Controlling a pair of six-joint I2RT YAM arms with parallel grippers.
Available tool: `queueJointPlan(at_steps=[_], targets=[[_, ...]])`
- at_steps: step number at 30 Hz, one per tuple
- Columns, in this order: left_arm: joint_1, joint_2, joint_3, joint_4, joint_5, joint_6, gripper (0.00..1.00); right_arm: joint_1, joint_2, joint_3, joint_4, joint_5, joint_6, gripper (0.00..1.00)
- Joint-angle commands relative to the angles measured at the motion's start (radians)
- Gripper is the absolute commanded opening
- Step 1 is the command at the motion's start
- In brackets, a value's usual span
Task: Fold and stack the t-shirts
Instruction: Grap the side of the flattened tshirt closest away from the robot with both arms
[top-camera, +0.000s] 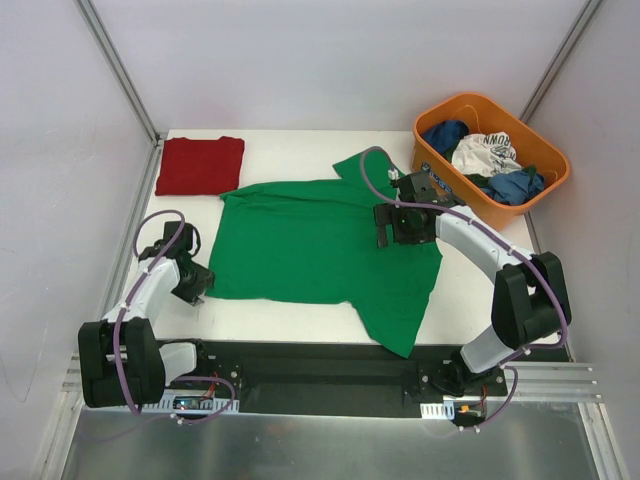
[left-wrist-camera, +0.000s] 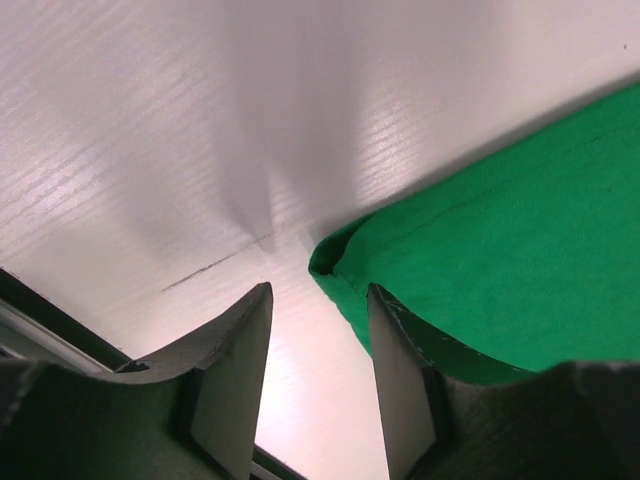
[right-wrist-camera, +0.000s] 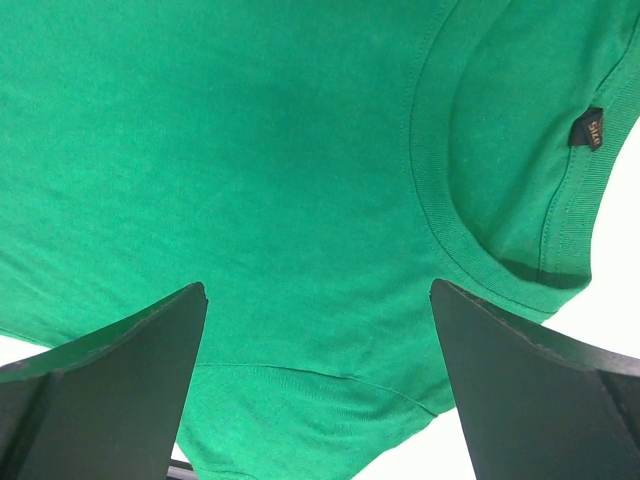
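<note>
Green t-shirt (top-camera: 320, 250): spread flat, desk (top-camera: 300, 145) ctr; hem twd left edge, collar twd right edge.
Red t-shirt (top-camera: 199, 165): folded, far-left corner, touching green one.
L fingers (left-wrist-camera: 250, 330): part-open, holding nothing; you see bare desk in the gap, green hem corner just beside it, near left edge.
R fingers (right-wrist-camera: 170, 330): fully spread, holding nothing, over the collar area.
Basket (top-camera: 440, 120): orange, far-right corner, w/ other garments.

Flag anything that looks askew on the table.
The green t-shirt lies flat but crooked, one corner reaching the near edge of the table. Its hem corner by the left gripper is curled. The folded red t-shirt looks neat.
</note>
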Motion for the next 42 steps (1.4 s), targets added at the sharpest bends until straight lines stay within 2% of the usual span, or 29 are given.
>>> queueJointPlan(at_steps=[1, 6, 12, 13, 14, 15, 21, 26, 29, 33, 36, 39, 40, 42], targets=[[0.014, 0.019, 0.009, 0.030, -0.040, -0.017, 0.40, 0.002, -0.013, 0.020, 0.012, 0.025, 0.008, 0.99], [0.014, 0.058, 0.010, 0.077, 0.013, -0.008, 0.34, 0.002, -0.013, 0.018, 0.004, 0.034, 0.007, 0.99], [0.014, 0.084, -0.001, 0.088, 0.008, -0.012, 0.25, 0.002, -0.026, 0.017, -0.026, 0.071, 0.002, 0.99], [0.014, 0.078, -0.002, 0.090, 0.008, -0.012, 0.22, 0.002, -0.032, 0.017, -0.034, 0.074, 0.002, 0.99], [0.014, 0.073, -0.004, 0.091, 0.006, -0.012, 0.09, 0.002, -0.036, 0.011, -0.037, 0.076, 0.002, 0.99], [0.014, 0.067, -0.005, 0.090, 0.006, -0.014, 0.00, 0.002, -0.045, 0.006, -0.043, 0.071, 0.002, 0.99], [0.014, 0.027, -0.008, 0.105, 0.020, -0.005, 0.00, 0.031, -0.137, -0.069, -0.124, 0.031, -0.025, 0.99], [0.014, -0.004, -0.002, 0.108, 0.036, 0.006, 0.00, 0.200, -0.191, -0.127, -0.256, 0.051, 0.002, 0.99], [0.014, -0.020, -0.002, 0.107, 0.052, 0.015, 0.00, 0.335, -0.233, -0.178, -0.335, 0.054, 0.054, 0.94], [0.014, -0.036, -0.005, 0.113, 0.097, 0.009, 0.00, 0.504, -0.262, -0.222, -0.440, 0.094, 0.207, 0.91], [0.014, -0.062, -0.016, 0.116, 0.103, 0.011, 0.00, 0.591, -0.268, -0.274, -0.442, 0.079, 0.319, 0.86], [0.016, -0.089, -0.031, 0.114, 0.108, 0.012, 0.00, 0.620, -0.251, -0.314, -0.419, 0.076, 0.395, 0.79], [0.014, -0.096, -0.039, 0.114, 0.109, 0.011, 0.00, 0.642, -0.247, -0.323, -0.407, 0.082, 0.430, 0.73], [0.014, -0.115, -0.047, 0.114, 0.109, 0.009, 0.00, 0.660, -0.236, -0.342, -0.372, 0.089, 0.453, 0.69]])
